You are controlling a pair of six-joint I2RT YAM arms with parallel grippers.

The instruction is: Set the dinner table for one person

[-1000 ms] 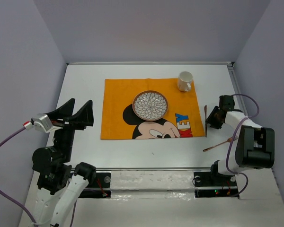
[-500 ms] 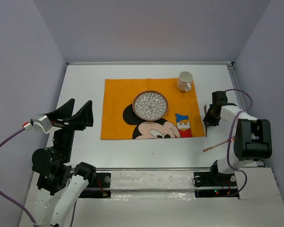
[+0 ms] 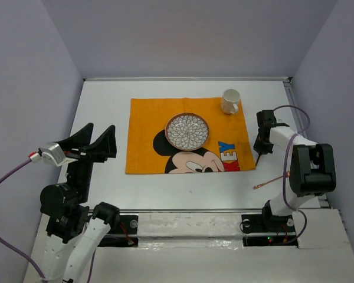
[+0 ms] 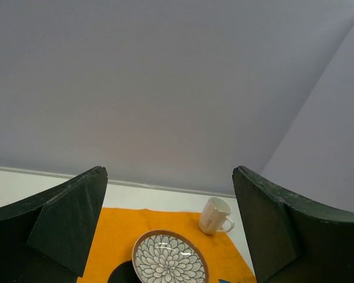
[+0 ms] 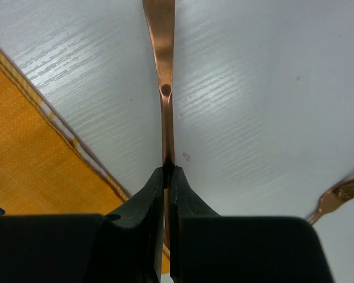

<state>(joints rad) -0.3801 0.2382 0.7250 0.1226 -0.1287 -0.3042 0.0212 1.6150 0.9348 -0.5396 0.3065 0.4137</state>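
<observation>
Right gripper [image 5: 167,172]: jaws clamped on a slim copper utensil [image 5: 163,71] that projects ahead of them. White bench [image 5: 253,118] directly beneath. Placemat [image 5: 35,177] edge left of jaws, fork [image 5: 336,197] right. Recommended: lower flat, parallel to that edge, then release gently. Left gripper [image 3: 100,128]: jaws apart.

The right gripper [image 5: 167,175], clamped on the copper utensil [image 5: 164,88], has barely shifted over the dinner table [image 3: 106,106].
</observation>
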